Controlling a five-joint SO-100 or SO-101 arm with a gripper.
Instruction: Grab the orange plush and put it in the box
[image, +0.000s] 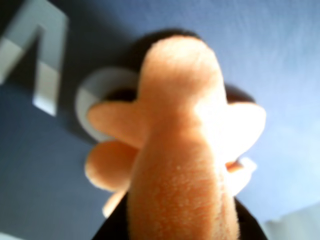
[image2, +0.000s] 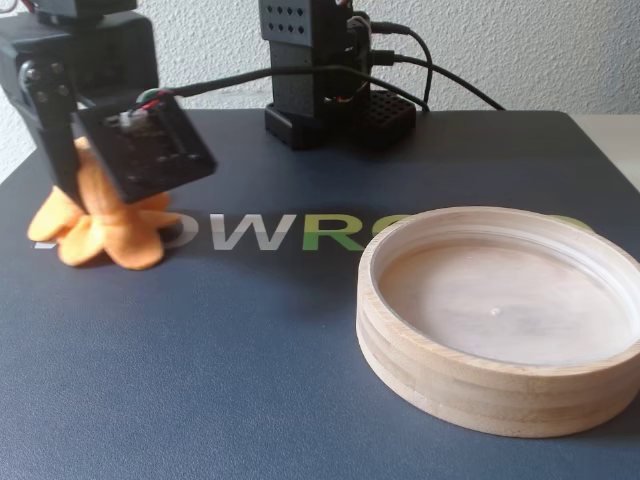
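1. Claw (image2: 100, 205) state: closed around the orange plush (image2: 100, 225) at the left of the fixed view. The black wrist housing covers the fingers, so the jaw gap and depth of bite cannot be read. In the wrist view the plush (image: 180, 150) fills the frame directly ahead of the claw.
2. Plush position: its flaps hang below the claw, at or just above the dark mat (image2: 250, 350); contact cannot be confirmed.
3. Box (image2: 500, 330) position: well apart from the claw, toward the right of the fixed view, empty.
4. Risk, slip: the toy is soft and compresses. A shallow pinch likely lets it slide out during the carry.
5. Risk, drag: with little lift, the hanging flaps probably catch the mat or the box's raised wooden rim and pull the toy free.
6. Risk, early release: opening short of the rim drops the plush outside the box.
7. Risk, cables: leads (image2: 440, 75) behind the claw could snag on a wide swing.
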